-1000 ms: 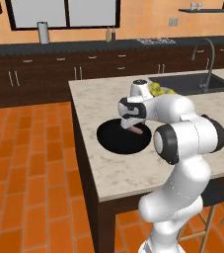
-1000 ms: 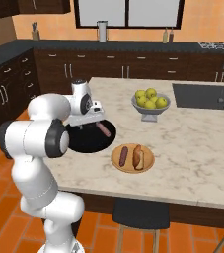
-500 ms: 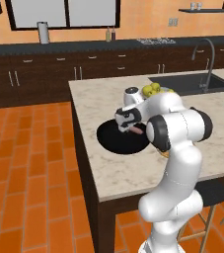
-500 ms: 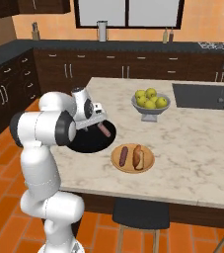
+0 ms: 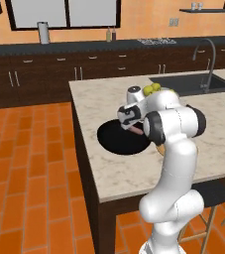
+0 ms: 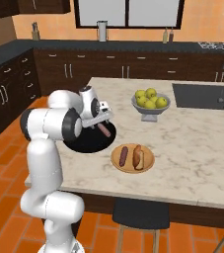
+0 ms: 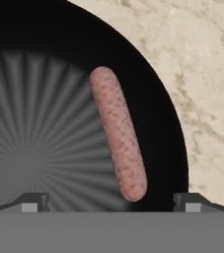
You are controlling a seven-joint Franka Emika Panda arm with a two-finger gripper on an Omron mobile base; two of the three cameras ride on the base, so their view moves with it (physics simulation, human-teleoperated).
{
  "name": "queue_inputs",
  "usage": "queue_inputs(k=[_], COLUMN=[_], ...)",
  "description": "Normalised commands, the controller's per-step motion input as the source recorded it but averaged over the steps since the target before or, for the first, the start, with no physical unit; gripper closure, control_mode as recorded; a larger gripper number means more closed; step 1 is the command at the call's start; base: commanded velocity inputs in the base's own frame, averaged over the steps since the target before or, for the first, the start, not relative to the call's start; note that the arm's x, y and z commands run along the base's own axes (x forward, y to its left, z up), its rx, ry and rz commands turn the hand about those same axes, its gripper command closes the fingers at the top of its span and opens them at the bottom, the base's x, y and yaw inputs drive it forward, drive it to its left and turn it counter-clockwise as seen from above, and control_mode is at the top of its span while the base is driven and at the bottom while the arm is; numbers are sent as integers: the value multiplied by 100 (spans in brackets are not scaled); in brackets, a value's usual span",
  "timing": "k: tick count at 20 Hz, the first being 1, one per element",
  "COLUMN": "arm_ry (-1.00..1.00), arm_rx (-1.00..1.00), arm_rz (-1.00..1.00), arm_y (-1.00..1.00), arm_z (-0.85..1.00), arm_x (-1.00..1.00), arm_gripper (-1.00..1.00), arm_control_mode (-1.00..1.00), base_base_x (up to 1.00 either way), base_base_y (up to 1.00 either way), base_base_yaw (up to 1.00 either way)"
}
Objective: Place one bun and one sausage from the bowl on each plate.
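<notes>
A pink sausage [image 7: 118, 133] lay alone in the black bowl [image 7: 39, 148], near its rim beside the marble counter [image 7: 202, 74]. The gripper [image 7: 111, 201] hung just above it with its fingers [image 7: 34, 201] spread wide, holding nothing. Near the bowl, a tan plate [image 6: 132, 168] carried a second sausage [image 6: 124, 155] and a bun [image 6: 138, 156] side by side. A fruit bowl [image 6: 150, 104] stood farther back.

sausage [image 7: 118, 133] | lying in black bowl [image 7: 34, 99] | jaws spread wide
</notes>
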Motion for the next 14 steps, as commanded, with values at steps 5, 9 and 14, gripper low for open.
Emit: queue_inputs(k=[5, 9, 14], arm_ry=[-8, -21, 0], arm_rx=[-7, -14, -4], arm_rz=[0, 1, 0], arm_y=[-2, 19, 8], arm_z=[-41, -42, -14], arm_x=[0, -1, 15], arm_gripper=[-100, -100, -100], arm_control_mode=[-100, -100, -100], base_base_x=[0, 0, 0], base_base_y=[0, 0, 0], base_base_yaw=[0, 0, 0])
